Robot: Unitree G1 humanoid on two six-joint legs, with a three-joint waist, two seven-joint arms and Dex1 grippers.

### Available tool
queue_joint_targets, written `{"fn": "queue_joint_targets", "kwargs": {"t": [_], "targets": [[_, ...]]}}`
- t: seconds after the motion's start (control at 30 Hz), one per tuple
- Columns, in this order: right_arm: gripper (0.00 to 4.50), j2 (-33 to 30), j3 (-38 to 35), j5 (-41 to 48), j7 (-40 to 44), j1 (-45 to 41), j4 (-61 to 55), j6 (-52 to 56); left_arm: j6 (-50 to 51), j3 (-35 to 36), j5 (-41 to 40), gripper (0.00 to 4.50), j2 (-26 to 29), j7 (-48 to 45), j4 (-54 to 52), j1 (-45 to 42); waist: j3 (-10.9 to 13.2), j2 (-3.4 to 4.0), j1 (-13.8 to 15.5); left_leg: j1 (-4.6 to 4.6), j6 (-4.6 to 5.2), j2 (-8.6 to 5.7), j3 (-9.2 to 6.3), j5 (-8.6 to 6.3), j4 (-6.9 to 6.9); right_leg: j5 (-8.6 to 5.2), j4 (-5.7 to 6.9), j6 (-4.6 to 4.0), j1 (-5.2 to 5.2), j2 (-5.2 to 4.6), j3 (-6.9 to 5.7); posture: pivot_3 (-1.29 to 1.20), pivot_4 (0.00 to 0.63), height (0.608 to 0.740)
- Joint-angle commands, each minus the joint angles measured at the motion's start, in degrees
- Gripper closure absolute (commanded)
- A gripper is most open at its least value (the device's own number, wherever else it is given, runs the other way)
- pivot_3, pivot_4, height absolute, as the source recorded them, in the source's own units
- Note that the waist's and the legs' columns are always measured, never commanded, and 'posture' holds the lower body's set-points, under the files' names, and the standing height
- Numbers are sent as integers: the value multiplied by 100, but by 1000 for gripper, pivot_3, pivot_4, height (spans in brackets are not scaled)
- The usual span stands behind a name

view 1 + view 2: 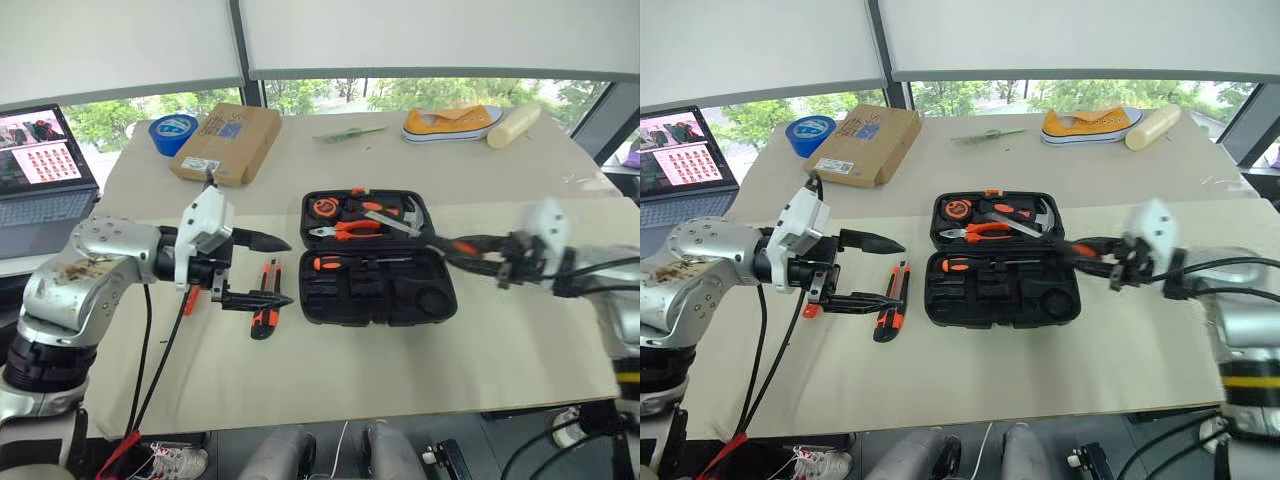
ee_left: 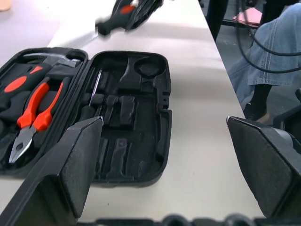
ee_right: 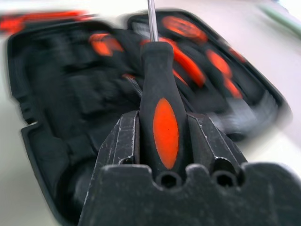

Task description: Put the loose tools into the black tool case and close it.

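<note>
The black tool case (image 1: 420, 300) lies open in the middle of the table, hinge running left to right. A screwdriver (image 1: 345, 262) lies in a recess of its near half. My right gripper (image 1: 458, 248) hovers at the case's right end, shut on a screwdriver (image 3: 160, 89) with a black handle, an orange oval and a thin metal shaft. My left gripper (image 1: 258, 270) hangs open left of the case, pointing at it. Under it on the table lies an orange-and-black utility knife (image 1: 265, 312). A small orange tool (image 1: 190, 300) peeks out behind the left gripper.
The case's far half holds orange-handled pliers (image 1: 345, 229), a hammer (image 1: 400, 218) and a tape measure (image 1: 324, 208). At the back of the table lie a cardboard box (image 1: 225, 140), a blue tape roll (image 1: 172, 132), a yellow shoe (image 1: 450, 122) and a cream cylinder (image 1: 513, 125). A laptop (image 1: 40, 165) stands far left.
</note>
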Motion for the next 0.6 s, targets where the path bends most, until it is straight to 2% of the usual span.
{"fn": "queue_joint_targets", "kwargs": {"t": [0.03, 0.2, 0.4, 0.6], "targets": [[3459, 62, 248, -353, 412, -400, 744, -1055, -148, -13, -14, 0, 49, -87, -152, 5, 0, 0, 14, -5, 2, -1, -1, 1, 0, 0, 1, 0, -5, 0, -1, 0, 150, 735], [3459, 237, 588, -703, 649, -708, 1491, -2016, -107, -24, -31, 0, 60, -94, -205, 43, 0, 0, -7, -18, 11, -1, 0, 8, 2, 0, 6, -1, -21, 0, -2, 0, 150, 735], [3459, 425, 800, -1254, 395, -1213, 2612, -2791, -165, 17, -11, 0, 81, -101, -203, 137, 0, 0, -60, -18, 6, 1, 0, 10, 2, 0, 9, -2, -24, 4, -1, 0, 150, 735], [3459, 546, 858, -1383, 321, -1381, 2951, -2809, -238, 7, 64, 0, 94, -95, -150, 111, 0, 0, -81, -17, 4, 4, -1, 9, 1, -1, 9, -3, -24, 8, -1, 0, 150, 735]]}}
